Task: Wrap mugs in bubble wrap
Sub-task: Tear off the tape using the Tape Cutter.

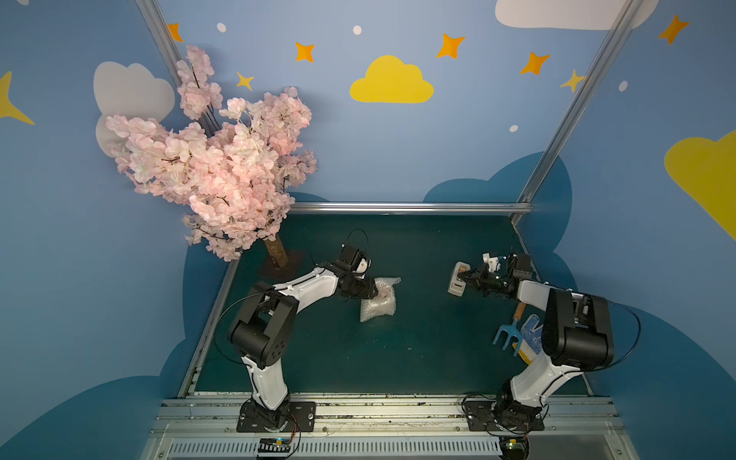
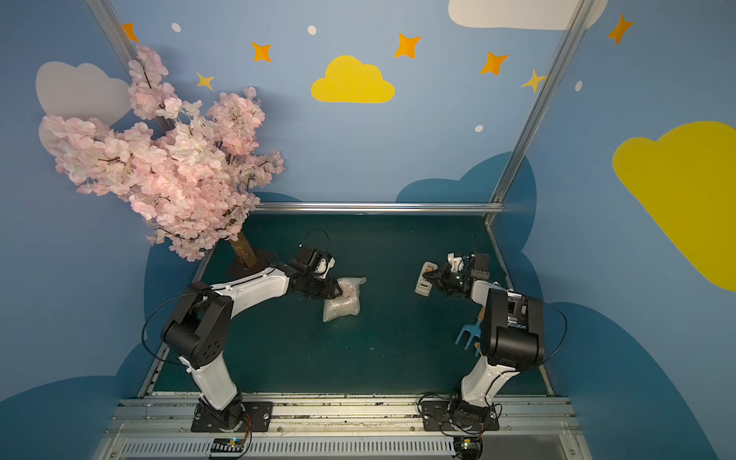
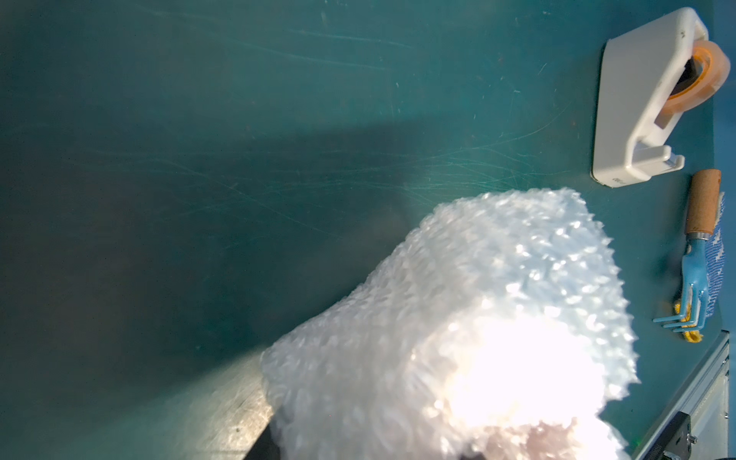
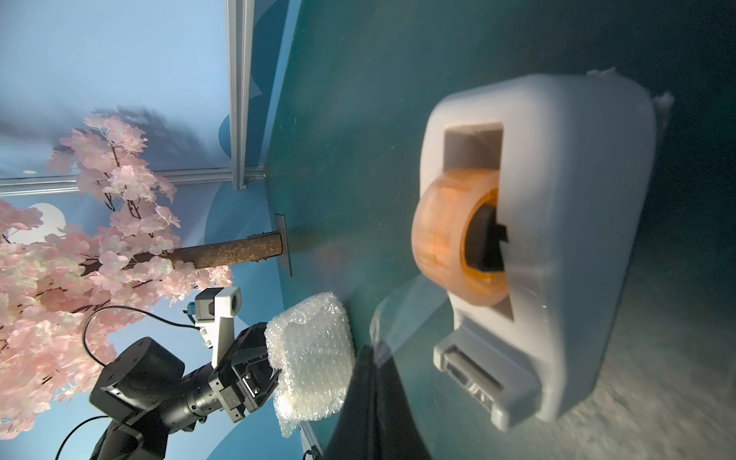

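The bubble wrap is bunched into a bundle on the green table, left of centre. My left gripper is shut on the bundle's far-left edge; in the right wrist view its fingers clamp the wrap. The mug is hidden inside the film; only a pinkish tint shows through. My right gripper is shut at the cream tape dispenser, with a clear strip of tape running from the brown roll to its tips.
A pink blossom tree stands on a base plate at the back left. A blue hand rake and a dotted glove lie near the right arm. Aluminium rails edge the table.
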`<state>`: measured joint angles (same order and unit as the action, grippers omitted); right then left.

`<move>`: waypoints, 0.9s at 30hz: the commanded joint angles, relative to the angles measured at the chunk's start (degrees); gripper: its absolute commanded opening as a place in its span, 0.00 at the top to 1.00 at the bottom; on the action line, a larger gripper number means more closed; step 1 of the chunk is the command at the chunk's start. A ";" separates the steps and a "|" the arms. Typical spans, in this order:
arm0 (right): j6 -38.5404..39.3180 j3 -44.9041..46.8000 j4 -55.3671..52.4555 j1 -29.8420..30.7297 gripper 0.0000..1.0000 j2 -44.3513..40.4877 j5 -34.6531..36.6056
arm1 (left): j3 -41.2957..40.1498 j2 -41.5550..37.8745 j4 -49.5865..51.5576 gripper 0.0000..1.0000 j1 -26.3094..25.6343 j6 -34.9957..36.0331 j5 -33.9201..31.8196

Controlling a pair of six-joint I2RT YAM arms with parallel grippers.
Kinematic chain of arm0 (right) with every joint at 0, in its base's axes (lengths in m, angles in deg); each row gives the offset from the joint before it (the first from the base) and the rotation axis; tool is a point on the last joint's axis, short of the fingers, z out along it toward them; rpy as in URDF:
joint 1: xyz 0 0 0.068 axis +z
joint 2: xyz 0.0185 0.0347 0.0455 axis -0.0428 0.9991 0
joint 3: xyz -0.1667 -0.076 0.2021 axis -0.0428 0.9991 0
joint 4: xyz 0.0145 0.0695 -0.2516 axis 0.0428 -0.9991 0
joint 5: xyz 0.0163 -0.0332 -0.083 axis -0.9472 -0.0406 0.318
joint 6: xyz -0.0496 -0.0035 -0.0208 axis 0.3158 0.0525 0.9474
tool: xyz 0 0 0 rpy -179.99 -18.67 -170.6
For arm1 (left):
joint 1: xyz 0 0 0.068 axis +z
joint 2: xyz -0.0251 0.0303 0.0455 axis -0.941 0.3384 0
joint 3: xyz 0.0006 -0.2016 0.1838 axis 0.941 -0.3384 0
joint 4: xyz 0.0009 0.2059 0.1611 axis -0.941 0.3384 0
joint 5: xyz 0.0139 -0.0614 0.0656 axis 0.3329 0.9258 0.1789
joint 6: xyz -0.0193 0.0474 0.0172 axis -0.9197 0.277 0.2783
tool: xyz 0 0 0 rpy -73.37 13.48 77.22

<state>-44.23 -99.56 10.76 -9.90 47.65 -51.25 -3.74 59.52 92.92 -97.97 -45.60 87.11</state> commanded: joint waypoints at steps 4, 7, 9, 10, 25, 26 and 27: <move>4.28 3.37 -9.45 1.30 1.00 -4.61 1.45 | -1.55 0.96 2.30 0.51 -0.03 0.52 -0.53; 5.10 4.92 -10.89 2.10 1.00 -6.36 1.52 | -1.92 0.78 2.11 0.51 -0.03 0.43 -0.56; 5.71 5.50 -12.15 2.80 1.00 -7.60 1.93 | -2.15 0.66 1.98 0.51 -0.08 0.45 -0.53; 6.20 5.79 -13.08 3.24 1.00 -8.24 2.37 | -2.30 0.60 2.01 0.51 -0.05 0.43 -0.53; 8.85 7.99 -18.91 6.21 1.00 -10.67 8.55 | -2.54 0.43 1.67 0.51 -0.05 0.23 -0.53; 8.98 7.99 -19.15 6.28 1.00 -10.53 8.90 | -2.58 0.43 1.67 0.51 -0.03 0.22 -0.53; 9.08 7.99 -19.20 6.35 1.00 -10.21 8.98 | -2.60 0.43 1.66 0.51 -0.08 0.16 -0.56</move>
<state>-36.89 -92.55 -3.32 -4.54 37.66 -42.09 -4.59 59.37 91.61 -97.97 -45.82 87.33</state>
